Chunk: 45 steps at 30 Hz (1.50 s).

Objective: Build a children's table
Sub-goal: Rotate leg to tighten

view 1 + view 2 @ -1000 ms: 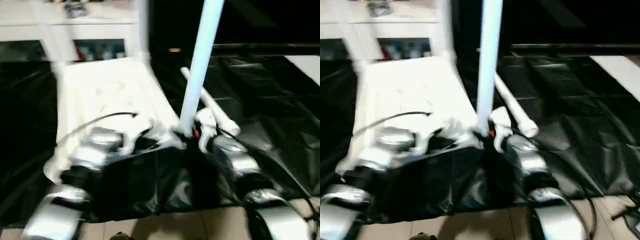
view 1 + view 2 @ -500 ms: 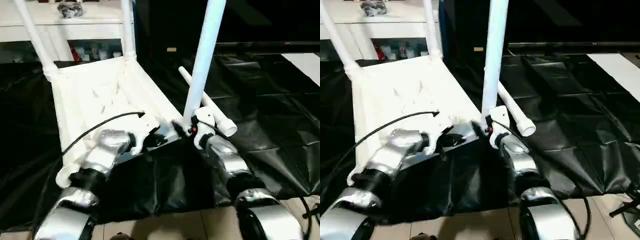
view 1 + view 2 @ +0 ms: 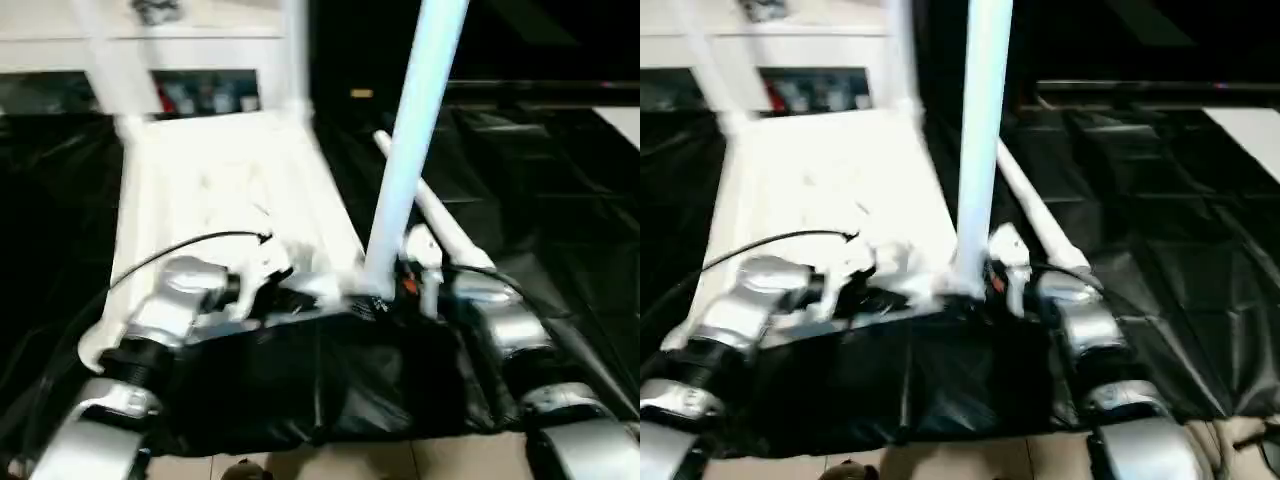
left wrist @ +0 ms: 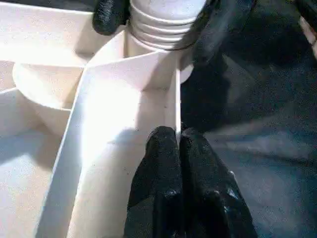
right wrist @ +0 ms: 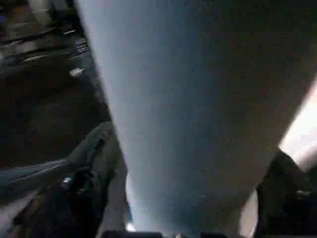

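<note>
A: What covers the floor?
B: Black sheeting, white cabinet far behind.
A: And the table?
B: The children's table lies upside down, left of centre. Its near-right corner socket holds an upright leg. Another leg lies just right.
A: The grippers?
B: The left gripper is clenched against the near rim. The right gripper grasps the upright leg's base.

Left pincer pressed shut; right pincer about half open.
</note>
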{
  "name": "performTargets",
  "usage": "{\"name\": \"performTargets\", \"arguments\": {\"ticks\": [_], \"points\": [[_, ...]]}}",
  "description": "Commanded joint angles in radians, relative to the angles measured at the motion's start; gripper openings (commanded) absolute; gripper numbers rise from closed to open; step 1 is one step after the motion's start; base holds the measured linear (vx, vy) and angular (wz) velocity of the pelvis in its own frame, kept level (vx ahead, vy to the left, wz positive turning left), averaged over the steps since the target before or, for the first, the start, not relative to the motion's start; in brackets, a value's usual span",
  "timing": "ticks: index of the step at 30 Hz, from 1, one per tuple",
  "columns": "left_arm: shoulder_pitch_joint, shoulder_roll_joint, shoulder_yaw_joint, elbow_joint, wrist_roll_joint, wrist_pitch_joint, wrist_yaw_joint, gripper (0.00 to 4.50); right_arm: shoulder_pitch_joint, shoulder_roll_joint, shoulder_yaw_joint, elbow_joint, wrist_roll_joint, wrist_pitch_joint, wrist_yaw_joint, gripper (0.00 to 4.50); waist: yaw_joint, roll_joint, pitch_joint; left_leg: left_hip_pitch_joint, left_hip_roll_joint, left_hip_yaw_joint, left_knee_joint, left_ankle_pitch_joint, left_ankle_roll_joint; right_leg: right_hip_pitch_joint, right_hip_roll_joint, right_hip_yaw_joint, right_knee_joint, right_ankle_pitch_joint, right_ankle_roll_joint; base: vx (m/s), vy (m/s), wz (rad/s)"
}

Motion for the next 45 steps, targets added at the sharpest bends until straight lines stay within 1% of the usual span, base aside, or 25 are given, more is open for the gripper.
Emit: {"name": "performTargets", "arguments": {"ticks": [1, 4, 7, 10, 12, 16, 19, 20, 22, 24, 25, 26, 27, 28, 29, 32, 33, 34, 35, 36, 38, 41, 42, 43, 45], "points": [[-0.040, -0.035, -0.037, -0.013, -0.024, -0.022, -0.019, 0.00, -0.002, 0.034, 0.086, -0.028, -0.021, 0.016, 0.089, 3.31, -0.005, -0.001, -0.066, 0.022, 0.024, 0.006, -0.060, -0.338, 0.053, 0.040, -0.043, 0.032, -0.059, -0.259, -0.247, 0.000, 0.000, 0.00], [-0.043, -0.017, -0.038, -0.008, -0.023, -0.032, -0.047, 0.00, -0.007, 0.031, 0.099, -0.032, -0.026, 0.018, 0.112, 3.14, -0.001, -0.002, -0.064, 0.023, 0.024, 0.003, -0.065, -0.364, 0.028, 0.040, -0.046, 0.034, -0.064, -0.324, -0.223, 0.000, 0.000, 0.00], [-0.044, -0.002, -0.040, -0.003, -0.021, -0.041, -0.070, 0.00, -0.004, 0.026, 0.115, -0.050, -0.022, 0.029, 0.132, 2.97, 0.000, 0.000, -0.064, 0.022, 0.024, 0.001, -0.066, -0.363, 0.023, 0.040, -0.046, 0.034, -0.064, -0.331, -0.215, 0.000, 0.000, 0.00], [-0.045, 0.003, -0.037, 0.005, -0.023, -0.047, -0.072, 0.00, 0.003, 0.028, 0.118, -0.062, -0.021, 0.036, 0.141, 2.80, 0.002, -0.002, -0.066, 0.021, 0.023, 0.001, -0.065, -0.352, 0.023, 0.040, -0.046, 0.035, -0.063, -0.320, -0.214, 0.000, 0.000, 0.00], [-0.045, -0.002, -0.031, 0.009, -0.026, -0.043, -0.055, 0.00, 0.009, 0.036, 0.110, -0.065, -0.020, 0.036, 0.130, 2.78, 0.004, 0.000, -0.066, 0.022, 0.023, 0.003, -0.063, -0.346, 0.023, 0.037, -0.046, 0.036, -0.061, -0.303, -0.223, 0.000, 0.000, 0.00], [-0.051, -0.030, -0.014, 0.020, -0.023, -0.025, 0.015, 0.00, 0.012, 0.062, 0.075, -0.050, -0.019, 0.027, 0.043, 2.73, 0.004, -0.002, -0.065, 0.020, 0.022, 0.003, -0.063, -0.344, 0.020, 0.038, -0.046, 0.036, -0.060, -0.313, -0.221, 0.000, 0.000, 0.00], [-0.067, -0.065, -0.001, 0.045, -0.009, -0.010, 0.105, 0.00, -0.011, 0.094, 0.037, 0.009, -0.043, 0.013, -0.145, 2.72, 0.001, -0.002, -0.061, 0.021, 0.019, 0.000, -0.065, -0.364, 0.002, 0.036, -0.049, 0.035, -0.068, -0.386, -0.198, 0.000, 0.000, 0.00], [-0.075, -0.085, 0.007, 0.055, -0.003, 0.001, 0.154, 0.00, -0.023, 0.112, 0.015, 0.036, -0.047, 0.017, -0.238, 2.72, -0.003, -0.003, -0.059, 0.022, 0.018, -0.003, -0.066, -0.382, -0.007, 0.034, -0.051, 0.034, -0.071, -0.432, -0.184, 0.000, 0.000, 0.00], [-0.093, -0.141, 0.027, 0.068, 0.004, 0.027, 0.267, 0.00, -0.046, 0.155, -0.040, 0.089, -0.043, 0.032, -0.442, 2.71, -0.014, -0.002, -0.056, 0.027, 0.015, -0.009, -0.069, -0.418, -0.026, 0.030, -0.052, 0.031, -0.081, -0.506, -0.156, 0.000, 0.000, 0.00], [-0.100, -0.168, 0.035, 0.069, 0.008, 0.040, 0.320, 0.00, -0.053, 0.177, -0.067, 0.108, -0.036, 0.034, -0.530, 2.70, -0.028, -0.005, -0.058, 0.026, 0.011, -0.011, -0.067, -0.423, -0.031, 0.032, -0.052, 0.028, -0.085, -0.523, -0.146, 0.000, 0.000, 0.00], [-0.100, -0.177, 0.035, 0.066, 0.012, 0.044, 0.339, 0.00, -0.055, 0.184, -0.075, 0.115, -0.037, 0.034, -0.567, 2.69, -0.029, -0.006, -0.059, 0.024, 0.012, -0.011, -0.067, -0.418, -0.026, 0.034, -0.052, 0.028, -0.086, -0.521, -0.142, 0.000, 0.000, 0.00], [-0.100, -0.202, 0.029, 0.055, 0.028, 0.056, 0.389, 0.00, -0.060, 0.206, -0.093, 0.132, -0.045, 0.032, -0.678, 2.69, -0.034, -0.006, -0.059, 0.019, 0.011, -0.010, -0.068, -0.401, -0.016, 0.033, -0.050, 0.030, -0.086, -0.494, -0.140, 0.000, 0.000, 0.00], [-0.099, -0.210, 0.028, 0.050, 0.032, 0.062, 0.404, 0.00, -0.059, 0.212, -0.097, 0.136, -0.047, 0.030, -0.702, 2.69, -0.037, -0.007, -0.060, 0.020, 0.011, -0.008, -0.067, -0.400, -0.014, 0.030, -0.049, 0.030, -0.086, -0.485, -0.142, 0.000, 0.000, 0.00], [-0.093, -0.249, 0.026, 0.028, 0.049, 0.093, 0.480, 0.00, -0.059, 0.242, -0.113, 0.152, -0.060, 0.022, -0.822, 2.69, -0.037, -0.003, -0.060, 0.022, 0.011, -0.008, -0.066, -0.398, -0.015, 0.029, -0.049, 0.031, -0.085, -0.477, -0.147, 0.000, 0.000, 0.00], [-0.088, -0.271, 0.025, 0.018, 0.054, 0.104, 0.513, 0.00, -0.057, 0.259, -0.118, 0.159, -0.063, 0.018, -0.868, 2.69, -0.041, -0.005, -0.060, 0.021, 0.011, -0.007, -0.066, -0.394, -0.014, 0.030, -0.048, 0.031, -0.086, -0.468, -0.150, 0.000, 0.000, 0.00], [-0.078, -0.300, 0.021, 0.010, 0.060, 0.110, 0.551, 0.00, -0.060, 0.283, -0.119, 0.176, -0.079, -0.005, -0.932, 2.69, -0.041, -0.007, -0.064, 0.014, 0.009, -0.005, -0.065, -0.367, 0.000, 0.035, -0.045, 0.030, -0.082, -0.418, -0.154, 0.000, 0.000, 0.00], [-0.078, -0.300, 0.021, 0.010, 0.060, 0.110, 0.551, 0.00, -0.060, 0.283, -0.119, 0.176, -0.079, -0.005, -0.932, 2.69, -0.041, -0.004, -0.065, 0.013, 0.010, -0.006, -0.065, -0.363, 0.001, 0.036, -0.046, 0.030, -0.079, -0.404, -0.156, 0.000, 0.000, 0.00], [-0.073, -0.302, 0.015, 0.010, 0.066, 0.104, 0.551, 0.00, -0.063, 0.289, -0.121, 0.183, -0.082, -0.027, -0.939, 3.25, -0.041, -0.004, -0.066, 0.012, 0.010, -0.004, -0.064, -0.354, 0.005, 0.036, -0.043, 0.031, -0.077, -0.367, -0.162, 0.000, 0.000, 0.00], [-0.070, -0.301, 0.013, 0.009, 0.068, 0.103, 0.550, 0.00, -0.065, 0.290, -0.123, 0.185, -0.079, -0.039, -0.934, 3.25, -0.042, -0.003, -0.067, 0.011, 0.010, -0.003, -0.063, -0.349, 0.011, 0.038, -0.042, 0.031, -0.073, -0.329, -0.174, 0.000, 0.000, 0.00], [-0.070, -0.299, 0.013, 0.012, 0.067, 0.104, 0.551, 0.00, -0.068, 0.292, -0.127, 0.188, -0.075, -0.044, -0.932, 3.39, -0.041, 0.000, -0.066, 0.010, 0.010, -0.003, -0.063, -0.349, 0.011, 0.038, -0.041, 0.031, -0.072, -0.321, -0.177, 0.000, 0.000, 0.00], [-0.072, -0.287, 0.007, 0.018, 0.070, 0.099, 0.543, 0.00, -0.073, 0.287, -0.133, 0.183, -0.060, -0.051, -0.901, 3.56, -0.042, 0.001, -0.066, 0.011, 0.009, -0.002, -0.062, -0.352, 0.016, 0.039, -0.041, 0.031, -0.072, -0.311, -0.184, 0.000, 0.000, 0.00], [-0.069, -0.281, 0.005, 0.015, 0.073, 0.102, 0.544, 0.00, -0.075, 0.280, -0.127, 0.178, -0.065, -0.059, -0.891, 3.92, -0.043, -0.001, -0.063, 0.012, 0.009, -0.003, -0.064, -0.370, 0.016, 0.039, -0.041, 0.030, -0.075, -0.344, -0.177, 0.000, 0.000, 0.00], [-0.065, -0.278, 0.004, 0.012, 0.076, 0.103, 0.546, 0.00, -0.070, 0.272, -0.119, 0.164, -0.072, -0.064, -0.883, 3.92, -0.043, -0.002, -0.063, 0.012, 0.009, -0.002, -0.065, -0.376, 0.015, 0.038, -0.041, 0.030, -0.076, -0.353, -0.175, 0.000, 0.000, 0.00], [-0.062, -0.275, 0.002, 0.009, 0.078, 0.104, 0.546, 0.00, -0.065, 0.261, -0.111, 0.151, -0.077, -0.067, -0.876, 4.12, -0.043, -0.002, -0.063, 0.013, 0.010, -0.003, -0.065, -0.380, 0.014, 0.038, -0.041, 0.030, -0.077, -0.359, -0.174, 0.000, 0.000, 0.00], [-0.056, -0.269, 0.000, 0.004, 0.081, 0.104, 0.548, 0.00, -0.051, 0.238, -0.104, 0.112, -0.073, -0.069, -0.843, 4.12, -0.043, -0.004, -0.064, 0.012, 0.011, -0.004, -0.065, -0.378, 0.013, 0.039, -0.042, 0.031, -0.075, -0.354, -0.173, 0.000, 0.000, 0.00]]}}
